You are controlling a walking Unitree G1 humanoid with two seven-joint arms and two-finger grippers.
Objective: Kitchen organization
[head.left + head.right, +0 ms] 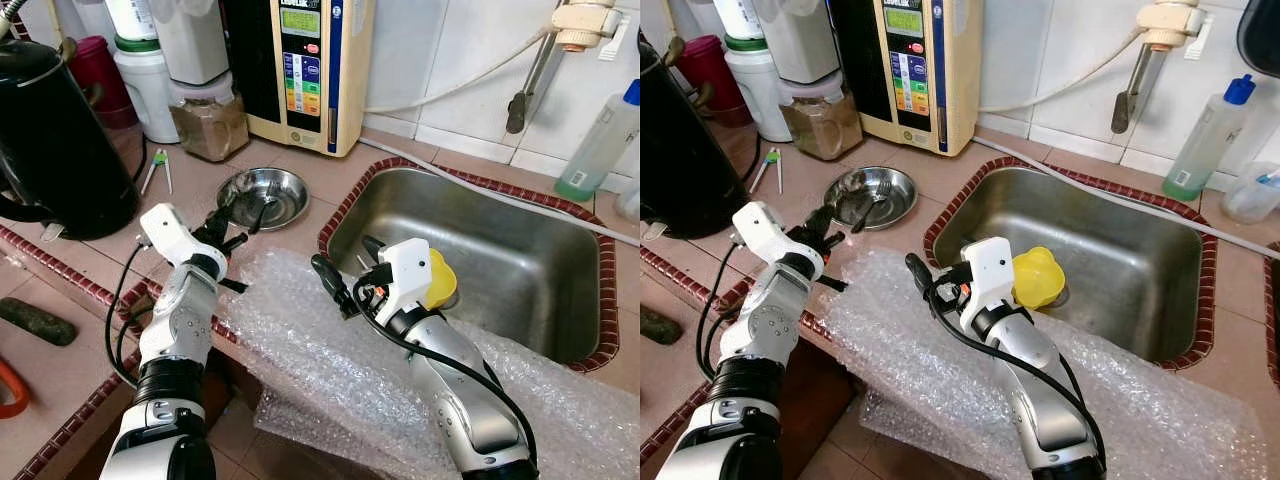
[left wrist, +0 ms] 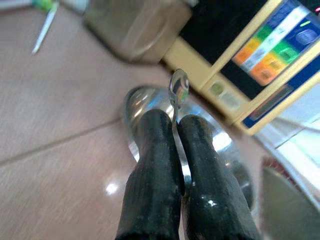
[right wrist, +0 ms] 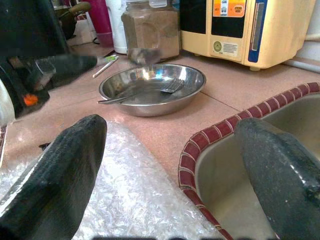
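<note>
Ahead of our left claw (image 1: 232, 232) in the head views sits the steel bowl (image 1: 287, 207) on the tabletop (image 1: 330, 170), a fork (image 1: 872, 205) lying in it. Along the left wrist view, our fingers (image 2: 155, 165) pinch a spoon (image 2: 178, 92) above that bowl. From the right wrist, our right claw (image 3: 167, 165) gapes wide over bubble wrap (image 3: 125, 190), beside the sink (image 3: 225, 160).
</note>
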